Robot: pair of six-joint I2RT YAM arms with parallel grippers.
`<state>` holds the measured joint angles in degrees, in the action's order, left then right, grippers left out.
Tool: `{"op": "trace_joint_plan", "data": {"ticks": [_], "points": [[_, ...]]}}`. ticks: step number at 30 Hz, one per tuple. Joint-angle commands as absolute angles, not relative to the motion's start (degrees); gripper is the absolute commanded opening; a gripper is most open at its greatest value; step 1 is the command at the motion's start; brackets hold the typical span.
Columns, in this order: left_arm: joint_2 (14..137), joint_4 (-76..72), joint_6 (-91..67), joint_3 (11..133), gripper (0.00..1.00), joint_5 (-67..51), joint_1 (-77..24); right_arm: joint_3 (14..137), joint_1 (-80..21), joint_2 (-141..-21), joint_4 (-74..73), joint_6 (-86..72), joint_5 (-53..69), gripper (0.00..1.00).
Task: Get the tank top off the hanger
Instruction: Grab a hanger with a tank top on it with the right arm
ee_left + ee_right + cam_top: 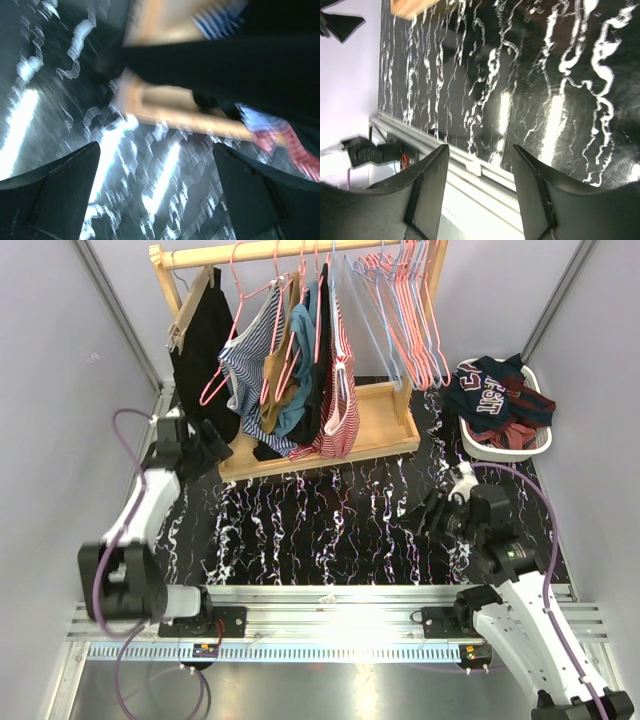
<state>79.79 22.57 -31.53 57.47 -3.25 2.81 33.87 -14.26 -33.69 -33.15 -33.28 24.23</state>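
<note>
In the top view, a wooden clothes rack [390, 430] is standing in the upper centre of the frame on the black, white-veined bench [330, 530]. A blue-and-white striped tank top [250, 360] is hanging from the rail on a pink hanger. A black garment [205, 350] is hanging to its left and a red-and-white striped tank top [340, 410] to its right, with tan, teal and black pieces between them. A bunch of empty pink and pale blue wire hangers [410, 310] is hanging at the rail's right end. At the right edge, a white plastic basket [500, 450] is holding dark navy and maroon clothes. The left tool [215, 445] is sitting low at the left, just beside the rack's base and under the black garment. The right tool [432, 512] is hovering over the bench at the right, well apart from the rack.

In the left wrist view, which is blurring, the left tool [156, 150] is standing wide with nothing between its fingers. The rack's base is crossing the middle of the frame, blue-striped cloth is showing at the top and red-striped cloth at the right edge.

In the right wrist view, the right tool [480, 150] is standing partly apart and holding nothing, over the bench, with a silver metal rail [470, 170] crossing the lower left.
</note>
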Motion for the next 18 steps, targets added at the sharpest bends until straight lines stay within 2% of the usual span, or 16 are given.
{"op": "trace_joint_plan", "data": {"ticks": [1,5,6,10,13,18], "points": [[65.16,19.25,-34.63,48.83,0.99,-11.60,1.06,39.61,-14.68,-38.13,-28.39,-27.61,32.77,0.61],[44.95,20.47,-36.73,39.74,0.99,-14.49,-1.75,47.78,-15.03,-43.76,-27.86,-23.47,39.71,0.62],[37.95,22.13,-36.74,38.94,0.99,-15.72,-2.19,50.07,-15.38,-46.12,-28.12,-22.07,39.47,0.62],[28.84,29.17,-33.93,40.34,0.99,-20.82,-3.16,64.48,-21.94,-54.47,-31.98,-18.82,32.36,0.62],[27.25,31.81,-31.12,42.09,0.99,-28.46,-3.25,83.33,-30.72,-62.82,-37.06,-14.95,13.27,0.63],[28.04,35.76,-26.99,44.38,0.99,-37.17,-3.34,105.17,-34.54,-79.67,-42.88,-10.12,-5.08,0.69]]}}
